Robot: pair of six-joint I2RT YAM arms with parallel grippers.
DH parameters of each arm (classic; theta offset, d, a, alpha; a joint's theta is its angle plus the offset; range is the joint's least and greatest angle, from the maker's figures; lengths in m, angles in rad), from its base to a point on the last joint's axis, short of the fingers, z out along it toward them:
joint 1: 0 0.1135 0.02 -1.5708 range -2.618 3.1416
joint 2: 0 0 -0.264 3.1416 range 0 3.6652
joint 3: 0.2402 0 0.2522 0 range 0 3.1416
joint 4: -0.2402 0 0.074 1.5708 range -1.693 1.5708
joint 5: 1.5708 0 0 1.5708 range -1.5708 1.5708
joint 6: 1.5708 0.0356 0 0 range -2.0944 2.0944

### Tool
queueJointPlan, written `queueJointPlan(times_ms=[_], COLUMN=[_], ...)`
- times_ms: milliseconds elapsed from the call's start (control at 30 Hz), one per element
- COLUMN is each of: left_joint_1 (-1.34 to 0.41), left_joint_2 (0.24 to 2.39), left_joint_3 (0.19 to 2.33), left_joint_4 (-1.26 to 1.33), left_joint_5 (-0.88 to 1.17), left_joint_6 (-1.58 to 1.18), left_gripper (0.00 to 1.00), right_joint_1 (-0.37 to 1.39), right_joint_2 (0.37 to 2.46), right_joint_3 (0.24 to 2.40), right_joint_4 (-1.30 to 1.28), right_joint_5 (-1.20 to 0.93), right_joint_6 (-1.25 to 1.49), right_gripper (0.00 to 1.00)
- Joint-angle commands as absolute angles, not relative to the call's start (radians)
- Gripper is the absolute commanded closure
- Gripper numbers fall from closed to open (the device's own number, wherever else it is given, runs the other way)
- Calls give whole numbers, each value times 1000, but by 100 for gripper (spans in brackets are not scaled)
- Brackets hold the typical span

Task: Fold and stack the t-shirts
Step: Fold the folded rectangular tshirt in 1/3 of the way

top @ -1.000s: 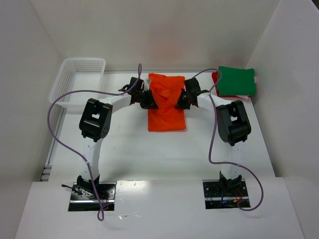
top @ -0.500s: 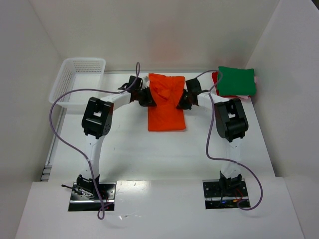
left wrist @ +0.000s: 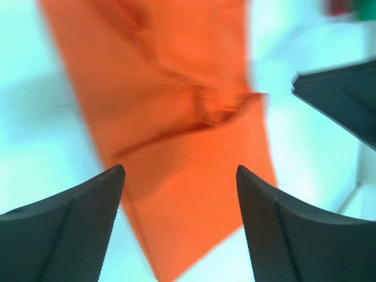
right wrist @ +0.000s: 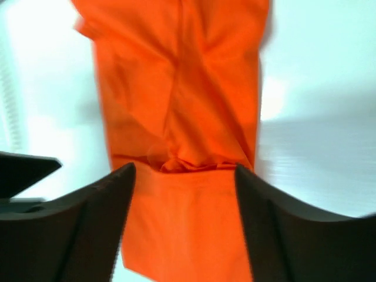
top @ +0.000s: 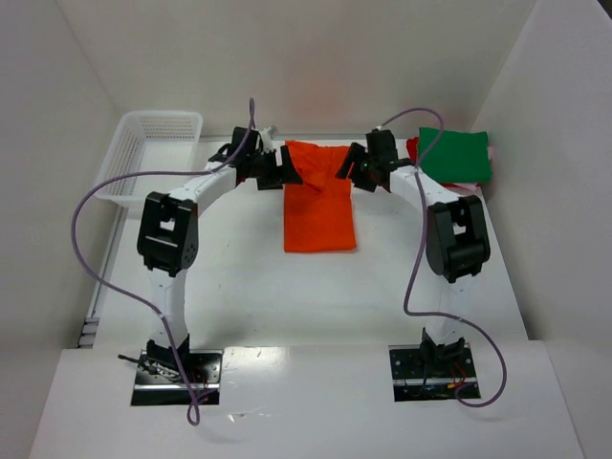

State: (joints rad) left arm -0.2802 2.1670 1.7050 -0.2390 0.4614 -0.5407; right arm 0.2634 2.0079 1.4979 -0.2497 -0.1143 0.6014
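**Orange tee flat mid-counter, both end effectors spread over its far end**

Top view: your orange t-shirt (top: pixel 320 215) lies as a long, soft rectangle on the smooth white counter (top: pixel 249 287), rumpled at the far end. The left end effector (top: pixel 282 170) and right end effector (top: pixel 354 168) flank that end. In the far right corner, by the plain white wall, a green folded shirt (top: pixel 456 155) tops a stack, with a red shirt (top: pixel 412 148) peeking out. The white mesh basket (top: pixel 153 143) sits far left.

Left wrist: jaws apart, nothing pinched, creased orange cloth below.

Right wrist: same deal. Jaws are spread, with a bunched fold lying under the gap.

Orange shirt (left wrist: pixel 176 147) blurred, cropped by frame edges.
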Motion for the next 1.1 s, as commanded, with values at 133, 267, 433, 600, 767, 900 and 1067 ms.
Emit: queueJointPlan(times_ms=[133, 267, 433, 600, 767, 900, 1067], left_joint_1=[-279, -301, -357, -376, -376, -376, -376], left_joint_2=[1850, 1789, 1753, 1773, 1819, 1862, 1885], left_joint_3=[1471, 1297, 1140, 1065, 1065, 1083, 1094], left_joint_4=[-236, -213, -166, -117, -97, -87, -87], left_joint_5=[506, 495, 463, 453, 453, 465, 465], left_joint_6=[-476, -495, -546, -569, -589, -600, -609], left_gripper=[7, 5, 5, 5, 8, 12, 13], right_joint_1=[233, 233, 233, 244, 244, 244, 244], right_joint_2=[1730, 1668, 1573, 1537, 1562, 1618, 1641], right_joint_3=[1324, 1151, 987, 899, 877, 877, 897], right_joint_4=[-236, -227, -192, -160, -133, -94, -104], right_joint_5=[-75, -164, -206, -196, -213, -244, -244], right_joint_6=[563, 603, 644, 653, 653, 653, 653], right_gripper=[0, 0, 0, 0, 9, 20, 29])
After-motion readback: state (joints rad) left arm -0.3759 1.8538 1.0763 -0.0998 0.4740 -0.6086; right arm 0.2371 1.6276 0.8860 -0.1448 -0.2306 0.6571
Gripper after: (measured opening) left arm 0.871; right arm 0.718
